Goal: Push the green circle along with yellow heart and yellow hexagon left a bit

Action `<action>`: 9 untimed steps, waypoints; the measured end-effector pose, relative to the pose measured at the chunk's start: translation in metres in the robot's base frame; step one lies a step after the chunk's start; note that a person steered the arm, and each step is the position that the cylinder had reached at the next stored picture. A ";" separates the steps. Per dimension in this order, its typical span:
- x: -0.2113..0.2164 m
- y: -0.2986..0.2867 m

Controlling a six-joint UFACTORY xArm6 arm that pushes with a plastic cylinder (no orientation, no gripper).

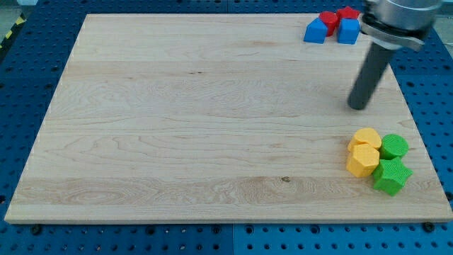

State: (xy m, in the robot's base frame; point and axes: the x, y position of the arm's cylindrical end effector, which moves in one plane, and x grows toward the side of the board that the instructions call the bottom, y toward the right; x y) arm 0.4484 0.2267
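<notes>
Rod setup here, so no claw to report as spread or pinched, just my tip [359,107] resting on the tabletop [198,120] over on the right side. It sits apart from everything, farther back than the near-right cluster. That cluster: green circle [394,146] touching the yellow heart [367,137] on its left, yellow hexagon [363,161] just in front of the heart, and a green star [391,176] nearest the front edge (all four packed tight). Way back at the far right corner, two blue blocks [315,31] [348,30] and two red ones [328,20] [347,13] huddle together; their shapes are hard to make out.
</notes>
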 end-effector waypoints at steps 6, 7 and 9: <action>0.113 0.037; 0.112 0.037; 0.083 0.007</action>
State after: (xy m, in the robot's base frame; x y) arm 0.5318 0.2341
